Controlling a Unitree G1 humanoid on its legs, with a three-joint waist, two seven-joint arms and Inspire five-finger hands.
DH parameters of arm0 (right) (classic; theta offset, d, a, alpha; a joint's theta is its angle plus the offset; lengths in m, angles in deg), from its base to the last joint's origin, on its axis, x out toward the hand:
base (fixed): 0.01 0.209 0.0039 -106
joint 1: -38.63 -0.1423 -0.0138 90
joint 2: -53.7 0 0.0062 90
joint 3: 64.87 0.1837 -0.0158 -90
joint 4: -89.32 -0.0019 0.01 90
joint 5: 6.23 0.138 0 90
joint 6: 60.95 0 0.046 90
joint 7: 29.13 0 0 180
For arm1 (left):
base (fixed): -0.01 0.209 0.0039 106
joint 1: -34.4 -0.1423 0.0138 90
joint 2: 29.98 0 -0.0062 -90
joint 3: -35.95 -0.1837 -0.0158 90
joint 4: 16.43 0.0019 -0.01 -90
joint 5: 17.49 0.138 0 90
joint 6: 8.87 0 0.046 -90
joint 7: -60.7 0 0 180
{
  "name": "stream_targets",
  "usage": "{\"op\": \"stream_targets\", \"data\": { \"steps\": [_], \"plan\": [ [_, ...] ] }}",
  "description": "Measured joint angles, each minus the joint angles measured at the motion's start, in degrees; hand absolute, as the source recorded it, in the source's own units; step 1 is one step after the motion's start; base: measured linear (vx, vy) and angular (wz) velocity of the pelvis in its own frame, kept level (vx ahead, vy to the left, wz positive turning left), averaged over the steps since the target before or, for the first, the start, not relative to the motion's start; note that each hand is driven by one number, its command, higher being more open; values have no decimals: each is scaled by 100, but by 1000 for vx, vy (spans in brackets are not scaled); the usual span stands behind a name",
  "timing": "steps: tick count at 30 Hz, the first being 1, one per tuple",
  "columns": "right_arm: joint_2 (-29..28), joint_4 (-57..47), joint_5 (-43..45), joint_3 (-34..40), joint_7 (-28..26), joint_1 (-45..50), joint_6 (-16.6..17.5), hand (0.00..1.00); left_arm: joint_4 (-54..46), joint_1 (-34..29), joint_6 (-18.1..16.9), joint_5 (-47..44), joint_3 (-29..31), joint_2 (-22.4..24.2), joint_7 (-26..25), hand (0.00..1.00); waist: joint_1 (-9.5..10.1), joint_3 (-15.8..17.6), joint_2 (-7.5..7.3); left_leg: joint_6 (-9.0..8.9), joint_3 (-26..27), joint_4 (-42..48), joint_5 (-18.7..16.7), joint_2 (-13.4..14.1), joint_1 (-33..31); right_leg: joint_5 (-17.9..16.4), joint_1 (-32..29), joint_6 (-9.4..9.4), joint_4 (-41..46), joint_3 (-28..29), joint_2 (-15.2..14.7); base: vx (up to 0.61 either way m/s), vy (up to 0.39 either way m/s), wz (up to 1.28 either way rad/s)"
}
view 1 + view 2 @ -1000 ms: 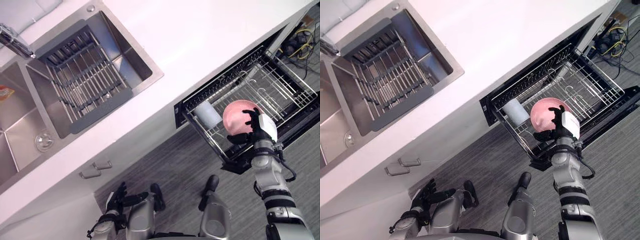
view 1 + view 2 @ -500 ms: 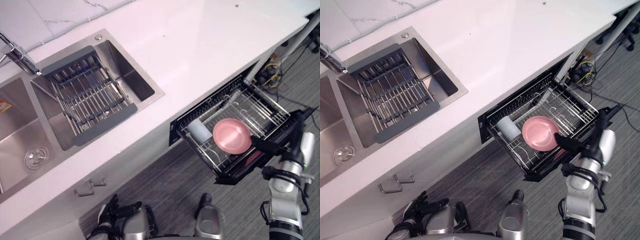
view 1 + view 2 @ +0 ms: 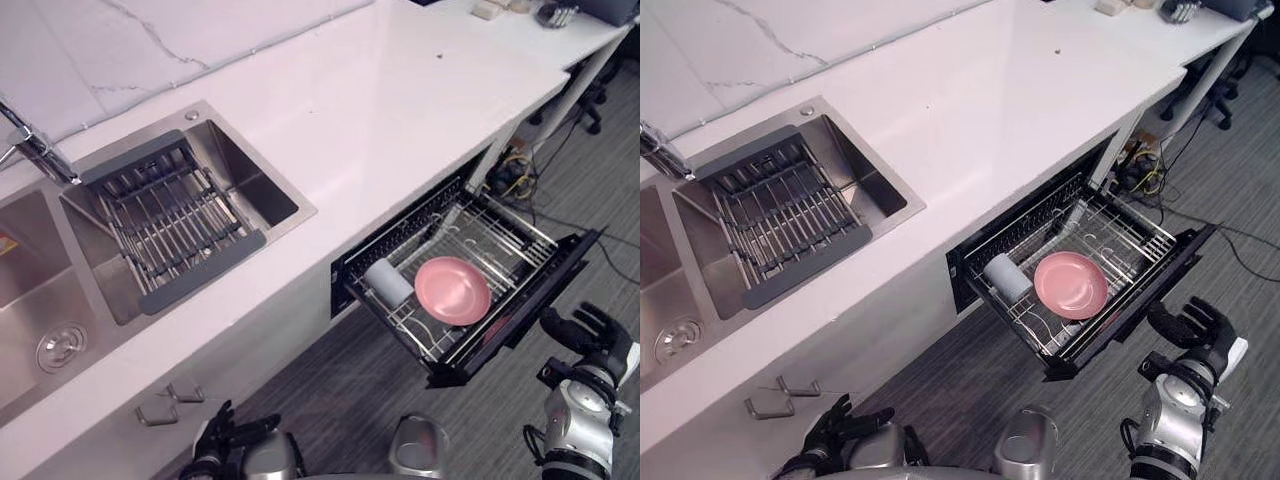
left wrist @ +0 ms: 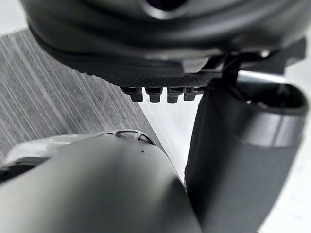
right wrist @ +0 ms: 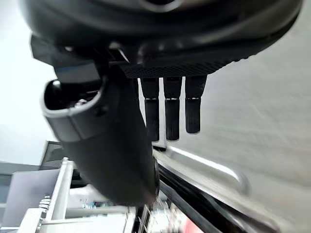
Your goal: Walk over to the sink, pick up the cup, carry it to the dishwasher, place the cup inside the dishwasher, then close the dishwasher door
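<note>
Pale cup (image 3: 387, 282) on its side in the pulled-out dishwasher rack (image 3: 500, 222), at the end nearest the cabinet, just beside a pink plate (image 3: 452, 289) resting in the same rack. Dishwasher door (image 3: 548, 288) open, dark outer edge out over the grey floor (image 3: 340, 390). Right robot hand (image 3: 583, 333) low at the right, near the door's outer edge but apart from it, loosely open, nothing in its hold; in the right wrist view, fingers (image 5: 165, 104) straight, the dark door edge past them. Left robot hand (image 3: 832, 428) down at the lower left near the cabinet handles (image 3: 160, 412), fingers spread, empty. Up on the white surface (image 3: 400, 90), a steel sink (image 3: 255, 185) with a grey drying rack (image 3: 170, 225) across it and a faucet (image 3: 35, 152) at its back.
</note>
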Motion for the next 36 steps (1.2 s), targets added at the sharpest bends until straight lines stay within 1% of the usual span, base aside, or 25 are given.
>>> {"op": "stream_targets", "data": {
  "steps": [1, 3, 5, 6, 8, 9, 12, 15, 16, 19, 21, 22, 25, 27, 28, 30, 33, 36],
  "plan": [
    [30, 44, 106, 1, -83, 7, 10, 0, 4, -1, -18, 0, -11, 19, 2, 100, -4, 21, 37, 2, -3, 9, -1, -15, 10, -16, -3, 2, 44, 7, -28, -39, -7, 8],
    [104, 170, 321, 67, -388, 9, 187, 0, 51, -11, -47, 0, -14, 56, 2, 100, -72, 37, 101, 3, -34, 10, -7, -83, 47, -90, -8, 14, 160, 24, -128, -42, -10, 8],
    [188, 278, 375, 67, -626, 10, 247, 0, 77, -13, -67, 3, -15, 60, 11, 100, -82, 36, 122, -11, -53, 10, -32, -100, 63, -133, -4, 19, 239, 22, -166, -44, -16, 9],
    [245, 394, 407, 35, -834, 8, 350, 0, 93, -15, -71, 3, -14, 70, 20, 100, -97, 45, 144, -42, -86, 10, -105, -98, 84, -170, 3, 19, 310, 6, -183, -49, -19, 11],
    [287, 488, 429, 14, -953, 11, 414, 0, 102, -16, -71, 2, -14, 72, 24, 100, -106, 50, 155, -40, -110, 10, -148, -108, 95, -187, 24, 18, 366, -14, -212, -48, -13, 13],
    [289, 584, 531, -12, -1067, 19, 518, 0, 103, -26, -69, 2, -16, 83, 24, 100, -116, 49, 173, -49, -144, 9, -179, -114, 113, -187, 83, 18, 368, -55, -229, -54, -6, 14],
    [218, 669, 549, -45, -1162, 67, 668, 0, 99, -73, -90, -3, -18, 120, 27, 100, -110, 33, 199, -51, -199, 12, -186, -118, 153, -182, 197, 25, 345, -124, -249, -21, -3, 12],
    [216, 670, 525, -151, -1171, 248, 850, 0, 113, -112, -103, -7, -130, 147, 17, 100, -110, -33, 305, -53, -322, -11, -177, -111, 153, -145, 377, 57, 211, -293, -244, 25, -2, 19],
    [215, 695, 523, -163, -1170, 253, 856, 0, 115, -121, -116, -7, -145, 156, 15, 100, -109, -49, 329, -53, -370, -42, -157, -107, 152, -118, 456, 63, 133, -376, -227, 47, -4, 22],
    [246, 901, 523, -298, -1168, 234, 949, 0, 119, -135, -147, -10, -177, 157, 8, 100, -62, -107, 349, -70, -474, -144, -57, -95, 94, -11, 584, 55, -108, -564, -155, 46, -8, 19],
    [324, 1074, 528, -448, -1125, 187, 968, 0, 129, -135, -184, -113, -220, 145, 10, 100, 70, -151, 340, -88, -615, -255, 73, -91, 47, 81, 746, 34, -324, -788, -98, 55, -29, 30],
    [355, 1140, 530, -508, -1113, 140, 965, 0, 129, -135, -190, -117, -225, 144, 11, 100, 79, -154, 341, -89, -666, -275, 108, -91, 38, 107, 808, 31, -375, -860, -81, 47, -45, 33],
    [527, 1528, 531, -863, -1083, -236, 917, 0, 131, -122, -232, -133, -242, 150, 26, 100, 211, -197, 353, -106, -819, -404, 307, -93, -16, 193, 988, -5, -602, -1107, -14, 13, -50, 30],
    [662, 1928, 531, -1181, -1041, -636, 838, 0, 258, -73, -286, -265, -249, 154, 67, 100, 362, -264, 363, -145, -989, -605, 495, -99, -51, 264, 1138, -46, -823, -1342, 67, -26, -89, 38],
    [692, 2037, 531, -1267, -1035, -739, 822, 0, 271, -73, -289, -296, -249, 154, 78, 100, 388, -284, 360, -150, -1034, -663, 544, -106, -69, 276, 1173, -58, -873, -1411, 80, -46, -97, 44],
    [816, 2351, 529, -1547, -1006, -1079, 726, 0, 273, -64, -341, -346, -255, 174, 95, 100, 594, -357, 368, -190, -1188, -886, 770, -134, -158, 312, 1225, -111, -1004, -1664, 120, -59, -107, 44],
    [973, 2771, 530, -1952, -1003, -1547, 610, 0, 273, -56, -410, -349, -295, 191, 106, 100, 722, -397, 405, -213, -1373, -1066, 971, -132, -287, 344, 1311, -163, -1126, -1988, 188, -77, -98, 45],
    [1030, 2993, 525, -2282, -1075, -1837, 513, 0, 272, -20, -417, -364, -295, 203, 234, 100, 850, -422, 442, -218, -1463, -1091, 1040, -99, -419, 358, 1307, -201, -1155, -2144, 237, -74, -47, 29]
  ]
}}
